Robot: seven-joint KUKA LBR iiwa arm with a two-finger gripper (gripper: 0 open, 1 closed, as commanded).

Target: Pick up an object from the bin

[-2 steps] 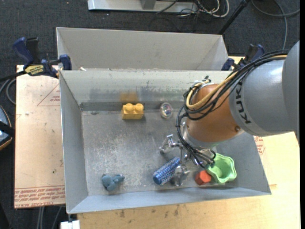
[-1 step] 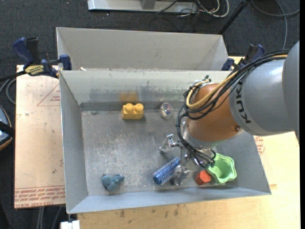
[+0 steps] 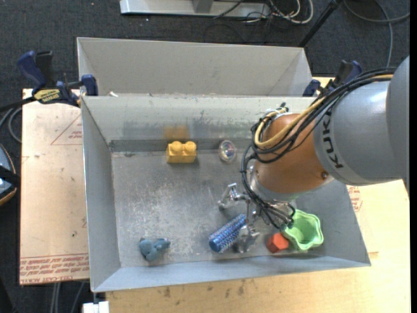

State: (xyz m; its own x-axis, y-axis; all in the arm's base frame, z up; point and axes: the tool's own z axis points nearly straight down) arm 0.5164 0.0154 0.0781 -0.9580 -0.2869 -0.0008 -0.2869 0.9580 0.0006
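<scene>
The gripper [image 3: 239, 219] is low in the bin's [image 3: 130, 194] near right part, its metal fingers spread apart. A blue bristly cylinder, like a hair roller [image 3: 227, 235], lies slantwise with its upper end between them; whether they touch it is unclear. Close at 4 o'clock sit a small orange-red block [image 3: 279, 242] and a glossy green cup with a wavy rim [image 3: 306, 233]. A blue-grey lump [image 3: 154, 248] lies at 8 o'clock. A yellow studded brick [image 3: 181, 151] is at 10 o'clock and a clear ball [image 3: 227, 150] at 12, by the far wall.
</scene>
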